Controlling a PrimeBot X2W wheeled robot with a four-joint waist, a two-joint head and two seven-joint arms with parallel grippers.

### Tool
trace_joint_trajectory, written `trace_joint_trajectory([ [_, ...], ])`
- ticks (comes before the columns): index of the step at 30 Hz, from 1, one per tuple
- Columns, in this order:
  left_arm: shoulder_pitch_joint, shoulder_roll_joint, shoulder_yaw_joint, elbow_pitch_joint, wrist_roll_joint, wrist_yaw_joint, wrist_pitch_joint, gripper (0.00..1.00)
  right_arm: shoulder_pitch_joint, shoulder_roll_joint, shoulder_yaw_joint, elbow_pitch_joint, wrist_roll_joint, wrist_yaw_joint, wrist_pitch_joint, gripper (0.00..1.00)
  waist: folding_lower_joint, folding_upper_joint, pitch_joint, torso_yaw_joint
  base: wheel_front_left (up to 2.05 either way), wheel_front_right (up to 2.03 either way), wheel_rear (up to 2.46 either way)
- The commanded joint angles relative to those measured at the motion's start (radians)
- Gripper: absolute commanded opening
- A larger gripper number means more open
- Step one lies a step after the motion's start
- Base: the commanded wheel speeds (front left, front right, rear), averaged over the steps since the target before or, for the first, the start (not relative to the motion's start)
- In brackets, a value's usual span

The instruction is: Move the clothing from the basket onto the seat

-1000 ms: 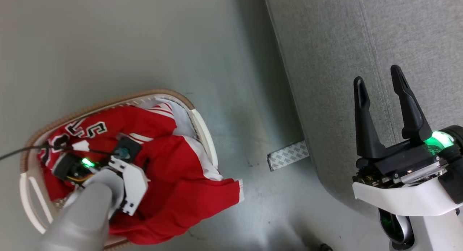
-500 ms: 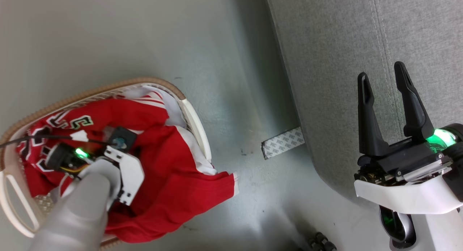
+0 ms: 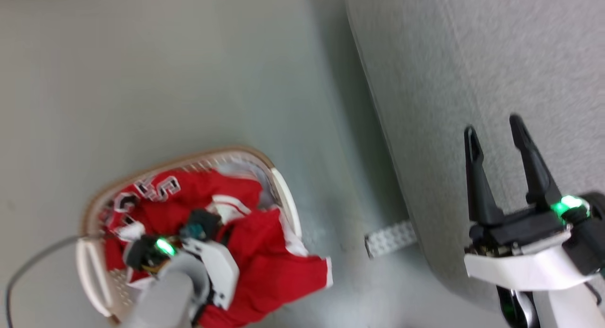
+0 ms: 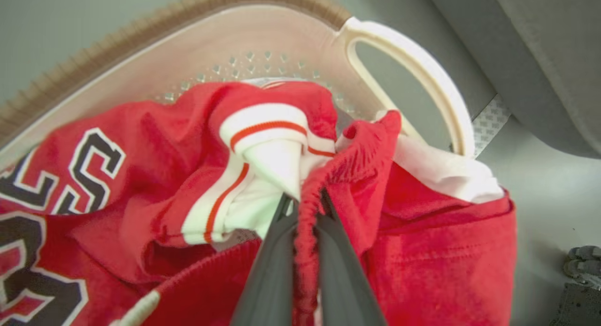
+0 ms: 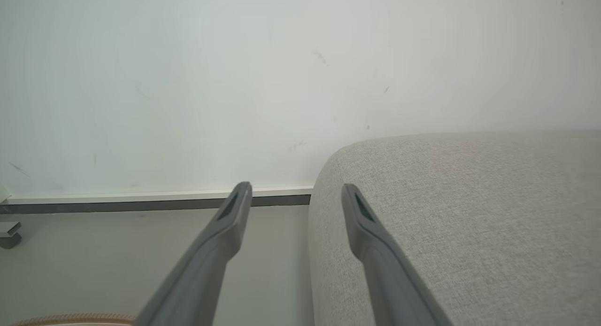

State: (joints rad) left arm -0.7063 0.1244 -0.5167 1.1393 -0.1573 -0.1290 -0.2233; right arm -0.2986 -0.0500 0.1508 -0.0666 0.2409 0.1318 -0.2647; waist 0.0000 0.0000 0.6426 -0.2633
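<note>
The cream basket (image 3: 90,271) with its brown rim (image 4: 155,30) stands on the floor at lower left, heaped with red clothing (image 3: 264,266) that spills over its right edge. My left gripper (image 4: 304,200) is down in the pile, shut on a red ribbed fold of the clothing (image 4: 328,175), with white striped trim beside it. Block letters (image 4: 89,166) show on the garment to the left. The light-grey seat (image 3: 472,58) lies on the right. My right gripper (image 3: 491,129) hangs open over the seat's near corner (image 5: 469,213), holding nothing.
Grey floor (image 3: 165,73) separates the basket from the seat. A patterned strip (image 3: 390,238) sticks out from under the seat. A thin dark cable (image 3: 33,266) runs left of the basket. A pale wall and baseboard (image 5: 141,199) stand beyond the seat.
The left gripper has shut on the red clothing in the basket. The head camera has shifted, so the whole picture sits lower and to the right. The right gripper stays open.
</note>
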Motion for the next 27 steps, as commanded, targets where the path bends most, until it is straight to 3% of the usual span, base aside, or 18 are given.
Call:
trace_joint_trajectory([
  [1,0.027,-0.007,-0.003,-0.009,-0.020,-0.002,-0.011,0.00,0.025,-0.001,-0.007,0.005,-0.006,-0.002,0.000,1.00,0.0000,0.0000,-0.121,0.060,0.00,0.00,0.00],
  [10,0.160,-0.020,-0.056,-0.179,-0.144,-0.002,-0.031,0.00,0.166,-0.001,-0.041,0.047,-0.034,-0.002,0.000,1.00,0.0000,0.0000,-0.365,0.135,0.00,0.00,0.00],
  [19,0.261,0.031,-0.059,-0.444,-0.212,0.002,0.039,0.00,0.269,-0.001,-0.052,0.072,-0.049,-0.002,0.000,1.00,0.0000,0.0000,-0.532,0.178,0.00,0.00,0.00],
  [27,0.345,0.095,-0.022,-0.726,-0.259,0.050,0.145,0.00,0.329,-0.015,-0.034,0.094,-0.047,-0.002,0.000,1.00,0.0000,0.0000,-0.639,0.190,0.00,0.00,0.00],
])
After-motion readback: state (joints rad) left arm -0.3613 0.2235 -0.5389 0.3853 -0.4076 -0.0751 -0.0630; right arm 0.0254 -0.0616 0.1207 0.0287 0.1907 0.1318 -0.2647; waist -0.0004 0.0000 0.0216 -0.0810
